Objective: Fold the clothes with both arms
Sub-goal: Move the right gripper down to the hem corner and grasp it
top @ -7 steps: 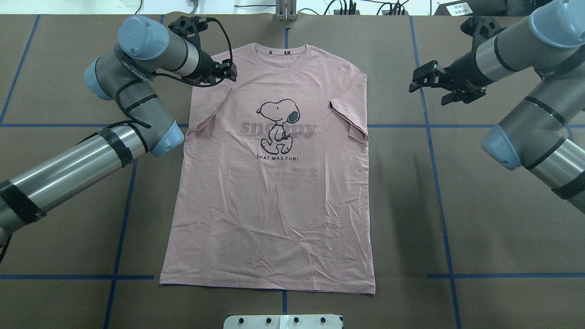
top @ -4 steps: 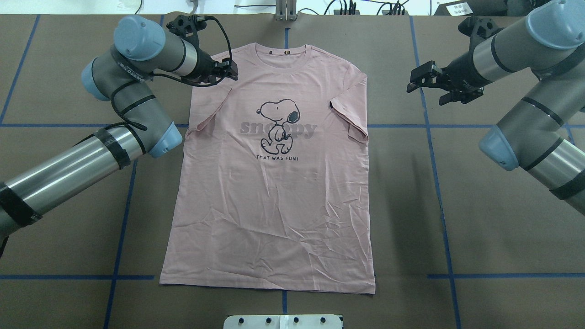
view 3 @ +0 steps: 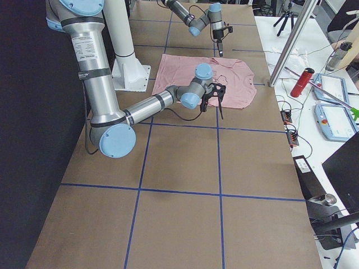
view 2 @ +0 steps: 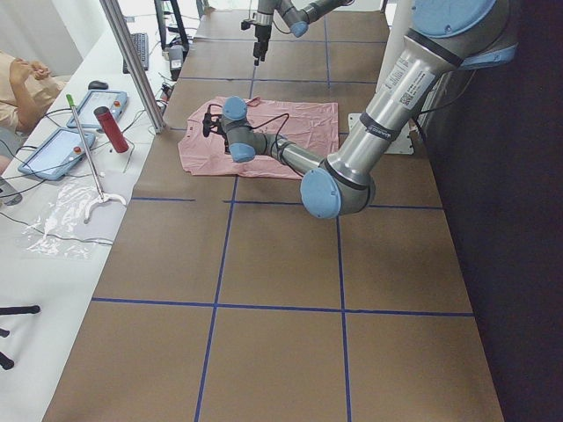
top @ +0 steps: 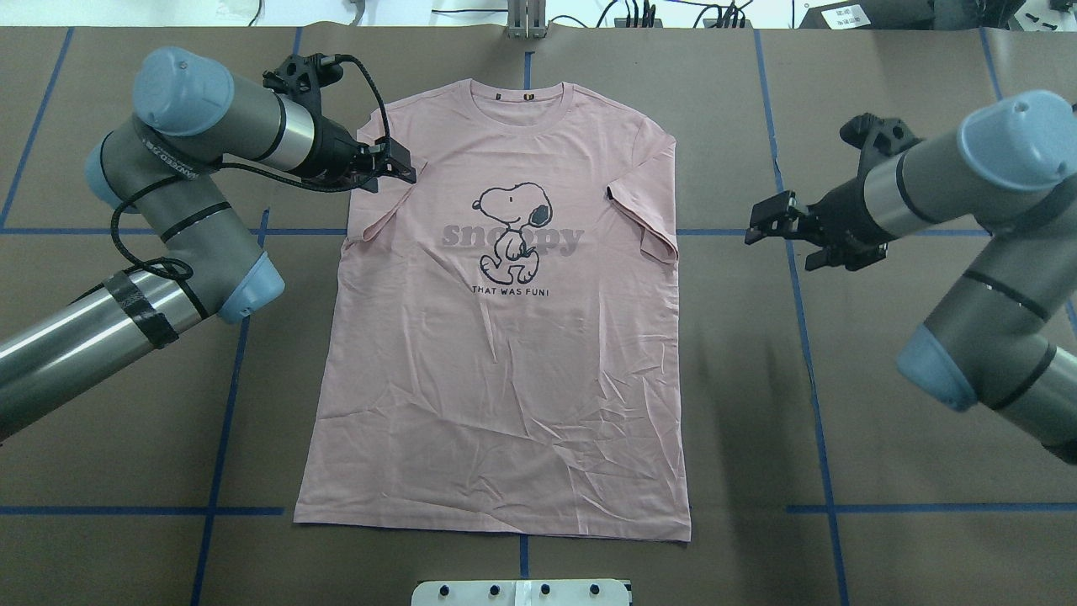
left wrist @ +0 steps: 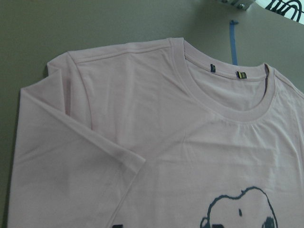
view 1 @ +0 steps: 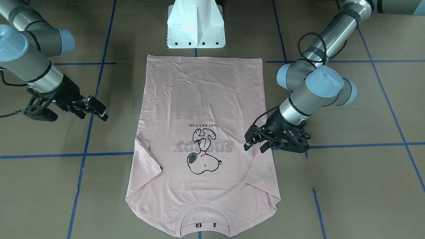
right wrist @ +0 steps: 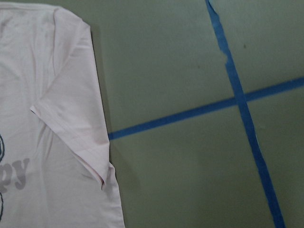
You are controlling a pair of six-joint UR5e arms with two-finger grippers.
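Overhead exterior: T-shirt (top: pixel 505 379) flat on worktop (top: pixel 841 404). Left fingers (top: pixel 402 171) open, empty, at its 10 o'clock; right fingers (top: pixel 764 220) likewise at 3 o'clock.

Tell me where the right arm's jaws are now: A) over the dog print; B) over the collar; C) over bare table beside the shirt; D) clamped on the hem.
C: in the overhead view the right arm's jaws hang over the brown table, clear of the T-shirt's edge.

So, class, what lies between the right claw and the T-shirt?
Only bare table and blue tape separate the right claw from the T-shirt, per the overhead view.
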